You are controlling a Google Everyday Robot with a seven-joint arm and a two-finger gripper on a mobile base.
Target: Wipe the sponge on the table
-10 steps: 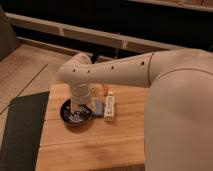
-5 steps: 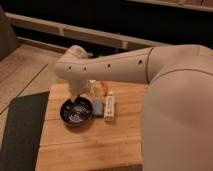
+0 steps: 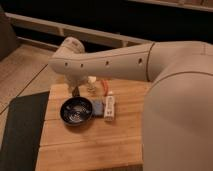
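Observation:
The sponge (image 3: 97, 106), a small blue-grey block, lies flat on the wooden table (image 3: 85, 147) between a black bowl (image 3: 75, 111) and a white pack (image 3: 109, 107). My arm reaches in from the right, its wrist bending down over the table's far left corner. The gripper (image 3: 75, 90) hangs there just behind the bowl, a short way up and left of the sponge, holding nothing I can make out. Much of it is hidden under the wrist.
A small pale object (image 3: 91, 82) and a reddish item (image 3: 104, 88) sit near the table's far edge. A dark grey mat (image 3: 22, 130) lies on the floor to the left. My arm's bulk covers the right side of the view.
The arm has swung left and back, from above the bowl toward the far left corner. The sponge beside the bowl still shows; the objects have not moved.

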